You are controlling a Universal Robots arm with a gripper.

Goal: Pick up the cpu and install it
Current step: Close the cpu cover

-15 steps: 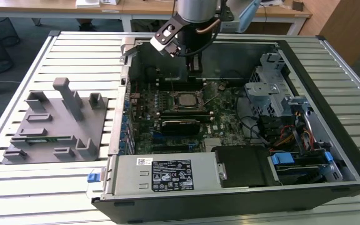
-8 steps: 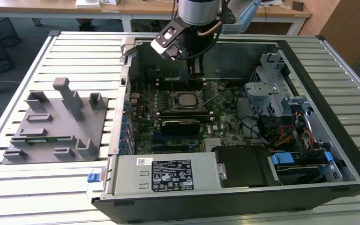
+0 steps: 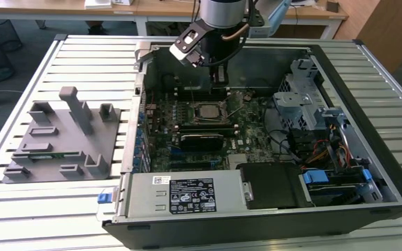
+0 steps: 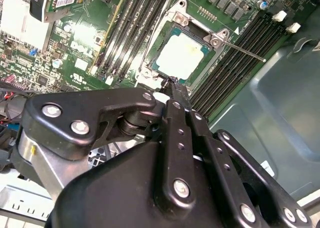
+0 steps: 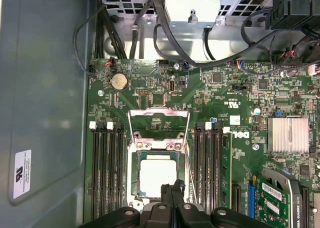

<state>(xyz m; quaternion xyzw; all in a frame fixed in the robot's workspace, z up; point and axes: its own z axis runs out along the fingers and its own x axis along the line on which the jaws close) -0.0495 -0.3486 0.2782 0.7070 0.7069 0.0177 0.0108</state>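
Observation:
The cpu [image 3: 207,111] lies flat in the socket in the middle of the green motherboard [image 3: 250,112], inside the open computer case. Its silver top shows in both wrist views [image 4: 182,55] [image 5: 157,175]. The socket's metal frame [image 5: 159,123] is swung open, and its thin lever [image 4: 245,50] sticks out to one side. My gripper [image 3: 219,79] hangs above the board just behind the socket. Its black fingertips [image 4: 172,90] [image 5: 172,190] are pressed together with nothing between them, over the chip's edge.
Memory slots [image 5: 107,173] flank the socket. A black card [image 3: 201,140] lies in front of it, with the power supply [image 3: 183,194] nearer still. A drive cage with cables [image 3: 326,136] fills the case's right side. A grey fixture block [image 3: 61,136] stands on the slatted table [image 3: 68,209] at the left.

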